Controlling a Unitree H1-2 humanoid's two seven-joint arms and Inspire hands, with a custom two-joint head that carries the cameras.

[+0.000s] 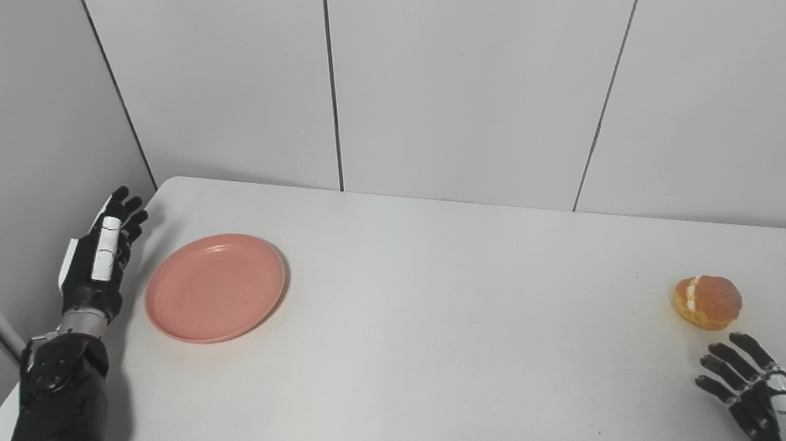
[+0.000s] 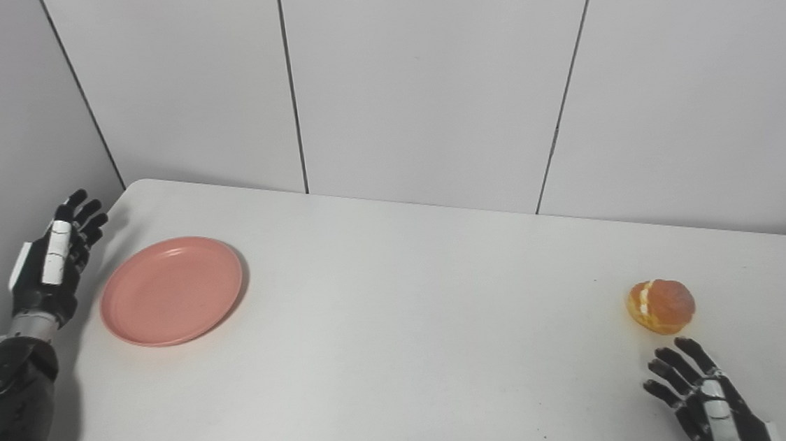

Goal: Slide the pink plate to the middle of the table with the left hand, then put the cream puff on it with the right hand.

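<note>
A round pink plate (image 1: 216, 288) lies flat on the left part of the white table (image 1: 443, 329). My left hand (image 1: 102, 254) stands open just left of the plate's rim, fingers stretched toward the back wall, not touching the plate. A golden-brown cream puff (image 1: 707, 302) with a pale filling line sits near the table's right side. My right hand (image 1: 757, 388) is open at the bottom right, fingers spread and pointing at the puff, a short gap below it.
Grey wall panels (image 1: 466, 74) close off the back, and another panel (image 1: 15, 138) rises along the left, close behind my left hand. The table's rounded far-left corner (image 1: 169, 185) lies just beyond the plate.
</note>
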